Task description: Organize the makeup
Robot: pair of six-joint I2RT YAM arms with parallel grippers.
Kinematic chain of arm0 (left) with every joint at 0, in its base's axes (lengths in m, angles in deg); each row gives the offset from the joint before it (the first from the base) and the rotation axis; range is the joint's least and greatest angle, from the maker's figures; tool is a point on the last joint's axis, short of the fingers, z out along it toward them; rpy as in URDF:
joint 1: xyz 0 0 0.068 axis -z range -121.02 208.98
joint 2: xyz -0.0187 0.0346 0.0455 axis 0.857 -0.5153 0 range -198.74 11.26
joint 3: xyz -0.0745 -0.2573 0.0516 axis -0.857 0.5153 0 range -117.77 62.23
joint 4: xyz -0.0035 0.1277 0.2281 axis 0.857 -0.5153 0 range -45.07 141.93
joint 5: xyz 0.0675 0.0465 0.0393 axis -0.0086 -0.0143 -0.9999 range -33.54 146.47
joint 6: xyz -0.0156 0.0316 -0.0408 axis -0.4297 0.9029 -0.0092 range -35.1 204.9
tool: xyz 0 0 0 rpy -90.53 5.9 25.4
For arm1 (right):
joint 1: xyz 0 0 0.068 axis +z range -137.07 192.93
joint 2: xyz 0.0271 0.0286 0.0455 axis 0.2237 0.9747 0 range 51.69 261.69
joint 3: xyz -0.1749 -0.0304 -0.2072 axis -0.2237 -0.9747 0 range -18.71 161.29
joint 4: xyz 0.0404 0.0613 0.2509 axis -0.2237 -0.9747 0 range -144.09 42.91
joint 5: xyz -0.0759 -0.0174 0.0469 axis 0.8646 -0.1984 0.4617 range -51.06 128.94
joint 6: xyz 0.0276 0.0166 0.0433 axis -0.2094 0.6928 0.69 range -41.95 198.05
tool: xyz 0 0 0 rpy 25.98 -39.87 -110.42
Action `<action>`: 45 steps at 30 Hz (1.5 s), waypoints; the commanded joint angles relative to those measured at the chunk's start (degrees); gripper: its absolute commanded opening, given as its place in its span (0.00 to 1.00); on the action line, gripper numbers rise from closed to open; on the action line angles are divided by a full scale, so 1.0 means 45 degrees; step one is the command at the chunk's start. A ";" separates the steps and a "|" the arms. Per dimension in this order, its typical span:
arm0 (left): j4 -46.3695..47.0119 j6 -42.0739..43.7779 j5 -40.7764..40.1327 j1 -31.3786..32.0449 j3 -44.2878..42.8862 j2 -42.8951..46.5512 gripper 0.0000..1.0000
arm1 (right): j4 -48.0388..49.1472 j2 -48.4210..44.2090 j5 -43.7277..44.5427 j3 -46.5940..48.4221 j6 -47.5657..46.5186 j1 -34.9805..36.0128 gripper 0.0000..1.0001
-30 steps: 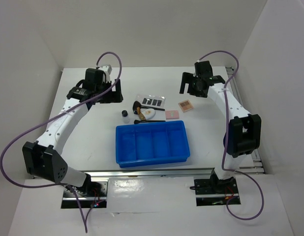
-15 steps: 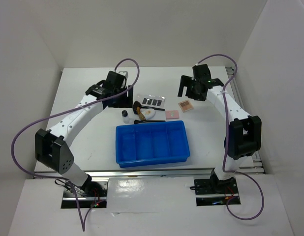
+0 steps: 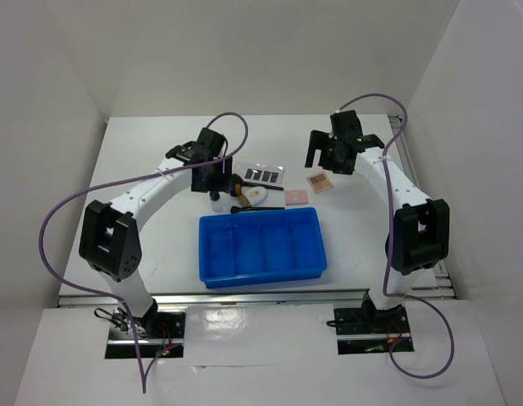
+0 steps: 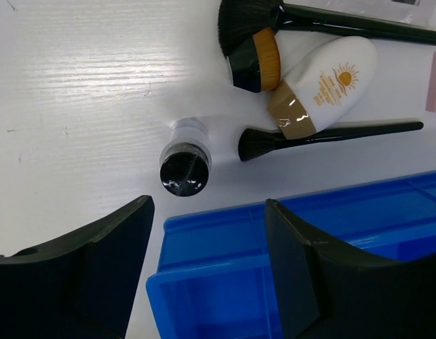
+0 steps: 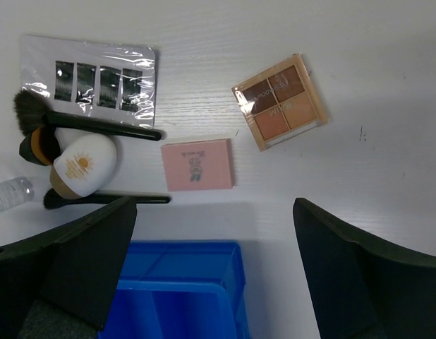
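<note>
The makeup lies behind the blue tray [image 3: 261, 248]. A clear black-capped vial [image 3: 215, 197] stands at the left, also in the left wrist view [image 4: 185, 157]. Beside it are a white oval piece [image 3: 257, 196], black brushes [image 3: 238, 182], a clear palette with dark pans [image 3: 263, 175], a pink square [image 3: 298, 197] and a tan square [image 3: 319, 181]. My left gripper [image 3: 208, 176] is open and empty, hovering above the vial. In its own view the left gripper [image 4: 209, 208] spans the tray's corner [image 4: 310, 261]. My right gripper [image 3: 327, 156] is open and empty, above the squares [image 5: 198, 164].
White walls enclose the table at the left, back and right. The tray has several empty compartments and sits in front of the makeup. In the right wrist view the tan palette [image 5: 280, 102] lies right of the clear palette [image 5: 91, 81].
My left arm has swung right and forward, from the table's left side to just above the vial. My right gripper has barely moved. No object has shifted.
</note>
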State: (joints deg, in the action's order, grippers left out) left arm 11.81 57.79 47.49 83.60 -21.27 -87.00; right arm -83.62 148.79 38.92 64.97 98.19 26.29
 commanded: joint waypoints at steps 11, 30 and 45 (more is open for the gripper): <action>0.0185 -0.0557 -0.0369 -0.0413 -0.0193 -0.0859 0.71 | -0.0260 0.0043 -0.0017 0.0448 0.0134 0.0135 1.00; 0.0302 -0.0557 -0.0135 -0.0530 -0.0584 -0.1505 0.58 | -0.0495 0.0277 0.0120 0.0448 0.0134 0.0135 1.00; 0.0302 -0.0440 -0.0018 -0.0530 -0.0701 -0.1738 0.49 | -0.0495 0.0278 0.0120 0.0448 0.0251 0.0135 1.00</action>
State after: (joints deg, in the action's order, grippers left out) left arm 12.77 56.04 46.75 81.44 -21.80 -93.71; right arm -85.31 149.67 38.99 64.99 98.82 26.31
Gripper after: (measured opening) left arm 0.500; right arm 0.994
